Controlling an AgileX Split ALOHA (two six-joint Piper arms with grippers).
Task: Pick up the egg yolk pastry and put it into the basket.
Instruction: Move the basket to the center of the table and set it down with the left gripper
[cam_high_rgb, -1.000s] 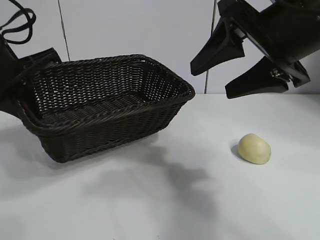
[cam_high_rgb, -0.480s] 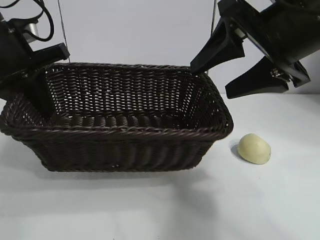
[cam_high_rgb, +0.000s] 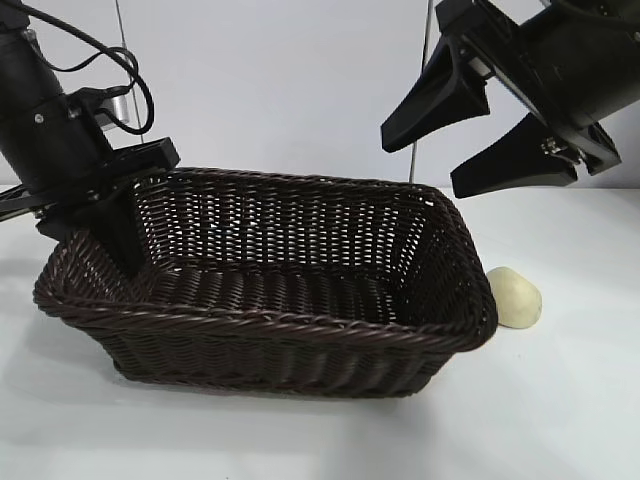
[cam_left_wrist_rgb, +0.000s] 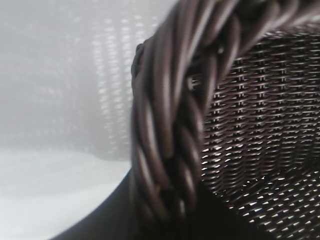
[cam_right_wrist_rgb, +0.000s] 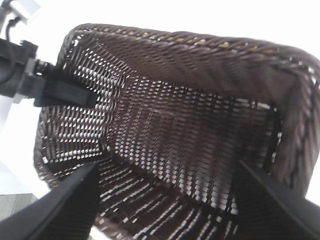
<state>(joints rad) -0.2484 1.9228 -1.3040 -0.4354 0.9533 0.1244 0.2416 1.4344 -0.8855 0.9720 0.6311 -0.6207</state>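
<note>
Exterior view: the basket (cam_high_rgb: 270, 285) fills the centre and lower left of the frame, being set down on the white table (cam_high_rgb: 560, 400). At upper left the left gripper (cam_high_rgb: 95, 215) is clamped on the basket's left end wall, one finger inside. At upper right the right gripper (cam_high_rgb: 470, 135) hangs above the table with its fingers spread apart, holding nothing. The egg yolk pastry (cam_high_rgb: 516, 296) lies at centre right, just beside the basket's right corner, outside it.

Left wrist view: the braided rim (cam_left_wrist_rgb: 172, 130) fills the centre.

Right wrist view: the basket's open inside spans the frame.
</note>
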